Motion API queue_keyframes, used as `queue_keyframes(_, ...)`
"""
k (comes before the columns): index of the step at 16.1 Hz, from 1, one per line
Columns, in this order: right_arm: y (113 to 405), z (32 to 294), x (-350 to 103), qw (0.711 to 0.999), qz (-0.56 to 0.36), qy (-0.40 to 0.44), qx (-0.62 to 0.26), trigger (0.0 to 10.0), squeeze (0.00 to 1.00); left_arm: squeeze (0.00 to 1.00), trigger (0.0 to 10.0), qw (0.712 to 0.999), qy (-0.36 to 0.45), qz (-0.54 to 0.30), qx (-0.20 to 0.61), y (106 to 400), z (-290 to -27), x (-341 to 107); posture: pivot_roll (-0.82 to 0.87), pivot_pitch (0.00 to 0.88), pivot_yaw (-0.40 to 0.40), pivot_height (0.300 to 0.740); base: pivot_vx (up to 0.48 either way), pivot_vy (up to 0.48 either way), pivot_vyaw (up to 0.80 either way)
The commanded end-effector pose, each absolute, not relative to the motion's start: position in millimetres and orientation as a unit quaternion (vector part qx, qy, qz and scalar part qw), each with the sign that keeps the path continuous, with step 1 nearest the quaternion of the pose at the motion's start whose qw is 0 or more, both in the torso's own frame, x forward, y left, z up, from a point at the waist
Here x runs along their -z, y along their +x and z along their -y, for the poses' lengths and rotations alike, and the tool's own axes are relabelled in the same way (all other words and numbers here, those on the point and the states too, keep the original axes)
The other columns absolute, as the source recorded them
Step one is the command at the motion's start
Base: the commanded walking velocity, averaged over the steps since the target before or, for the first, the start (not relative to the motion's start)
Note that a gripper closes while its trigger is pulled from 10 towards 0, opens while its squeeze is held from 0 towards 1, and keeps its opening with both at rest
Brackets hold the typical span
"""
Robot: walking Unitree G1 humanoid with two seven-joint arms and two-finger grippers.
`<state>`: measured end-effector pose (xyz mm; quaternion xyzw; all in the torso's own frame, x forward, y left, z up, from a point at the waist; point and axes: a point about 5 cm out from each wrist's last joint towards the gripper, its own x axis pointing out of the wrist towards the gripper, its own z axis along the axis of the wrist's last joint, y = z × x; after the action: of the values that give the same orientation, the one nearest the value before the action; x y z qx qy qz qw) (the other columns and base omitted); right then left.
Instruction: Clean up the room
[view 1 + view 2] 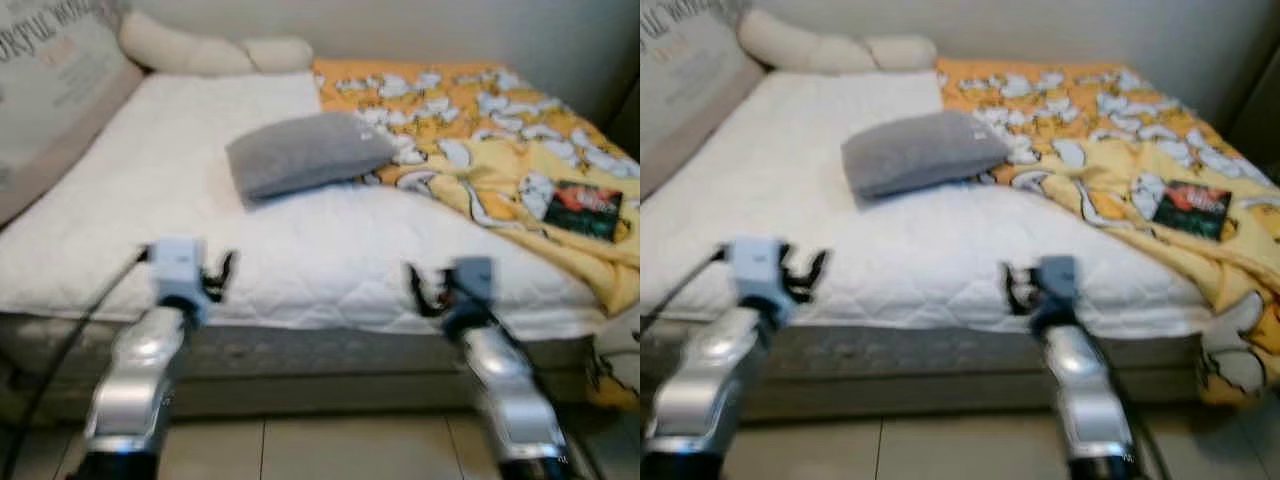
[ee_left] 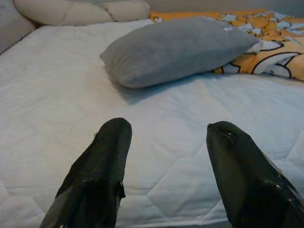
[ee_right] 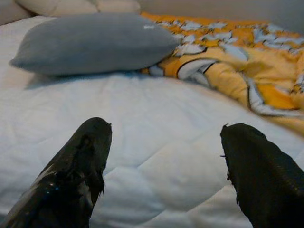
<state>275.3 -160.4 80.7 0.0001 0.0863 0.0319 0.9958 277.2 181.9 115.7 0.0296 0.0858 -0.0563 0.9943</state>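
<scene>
Bed (image 1: 150, 170), white quilted mattress cover, occupied most of the room ahead of the robot and stood on a pale tiled floor (image 1: 330, 445). Its near edge ran across the head views just beyond both grippers.

Grey pillow (image 1: 305, 153): lay near the middle of the mattress, tilted slightly, with its right end touching the edge of the blanket. Seen close in both wrist views, well beyond the fingertips.

Yellow blanket (image 1: 480, 130), printed with white cartoon figures: rumpled over the right half of the bed, spilling down the right side at the near corner.

Dark book or case (image 1: 583, 210), red picture on its cover: rested flat on the blanket near the right edge of the bed. Its title was too blurred to read.

Cream bolster cushion (image 1: 175, 47): lay along the head of the bed against the wall, a second small cream cushion (image 1: 278, 52) just beside it.

Large printed cushion (image 1: 50, 90) with lettering: propped along the left side of the bed.

Left gripper (image 2: 164, 142): held in front of the near edge of the mattress, left of centre, fingers spread apart and empty, pointed toward the grey pillow.

Right gripper (image 3: 166, 142): held at the same height in front of the near edge, right of centre, fingers likewise parted with nothing between them.
</scene>
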Motion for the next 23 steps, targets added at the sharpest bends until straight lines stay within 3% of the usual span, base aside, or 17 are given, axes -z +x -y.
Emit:
queue_keyframes(1,278,149,-86,0.996,-0.074,0.005,-0.045,10.0,0.0,0.0,10.0,0.995,0.04,-0.084,0.04,276,-192,-118,0.01,0.0,-0.015,0.74,0.337,0.0,0.49)
queue_keyframes(6,279,154,-87,0.996,-0.076,0.041,-0.034,10.0,0.0,0.0,10.0,0.994,0.039,-0.089,0.046,276,-188,-114,0.0,0.0,-0.012,0.74,0.337,0.0,0.08)
queue_keyframes(8,278,154,-89,0.997,-0.062,-0.002,-0.041,10.0,0.0,0.0,10.0,0.994,0.041,-0.092,0.042,275,-190,-112,0.01,0.0,-0.025,0.74,0.337,0.0,0.0)
queue_keyframes(11,274,147,-88,0.994,-0.064,0.062,-0.07,10.0,0.0,0.0,10.0,0.995,0.04,-0.089,0.037,276,-192,-113,0.01,0.0,-0.022,0.74,0.336,0.0,0.0)
queue_keyframes(15,279,153,-94,0.985,-0.056,0.157,-0.035,10.0,0.0,0.0,10.0,0.994,0.041,-0.087,0.043,278,-189,-113,0.01,0.0,-0.026,0.74,0.336,0.0,0.0)
queue_keyframes(17,279,156,-86,0.993,-0.094,0.072,-0.025,10.0,0.0,0.0,10.0,0.994,0.043,-0.085,0.044,280,-189,-114,0.01,0.0,-0.025,0.74,0.337,0.0,0.0)
queue_keyframes(23,287,151,-92,0.998,-0.064,0.001,-0.028,10.0,0.0,0.0,10.0,0.994,0.047,-0.08,0.051,285,-184,-114,0.0,0.0,-0.026,0.74,0.336,0.0,0.0)
